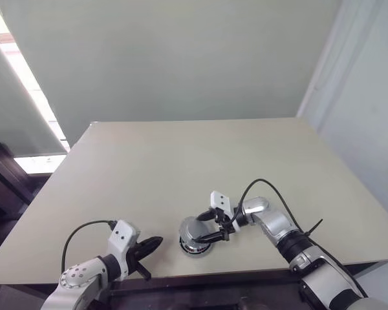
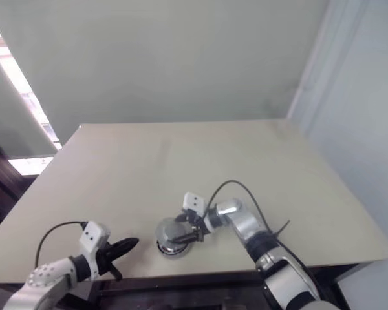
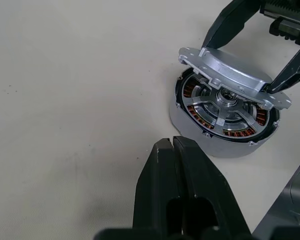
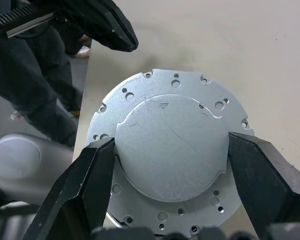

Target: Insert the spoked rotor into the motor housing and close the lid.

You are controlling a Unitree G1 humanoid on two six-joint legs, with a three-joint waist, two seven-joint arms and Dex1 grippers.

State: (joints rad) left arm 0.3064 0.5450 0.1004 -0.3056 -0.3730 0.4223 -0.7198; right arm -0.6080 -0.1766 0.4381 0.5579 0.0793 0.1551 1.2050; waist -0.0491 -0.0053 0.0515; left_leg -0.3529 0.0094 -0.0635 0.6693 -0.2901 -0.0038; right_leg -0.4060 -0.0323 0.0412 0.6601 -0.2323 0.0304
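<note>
The motor housing [image 3: 187,119], a silver-rimmed base with copper windings, stands near the table's front edge. The spoked rotor [image 3: 225,107] lies inside it, hub at the centre. The lid [image 4: 172,145], a grey disc with small holes and a raised middle, hangs tilted just over the housing, one side lifted so the rotor shows beneath. My right gripper [image 1: 210,226] is shut on the lid, one finger on each side of its raised middle. My left gripper [image 1: 152,243] is shut and empty, a short way left of the housing [image 1: 195,245] and pointing at it.
The beige table [image 1: 181,161] stretches bare behind the housing up to a pale wall. Its front edge runs just below both grippers. A black cable loops over each forearm.
</note>
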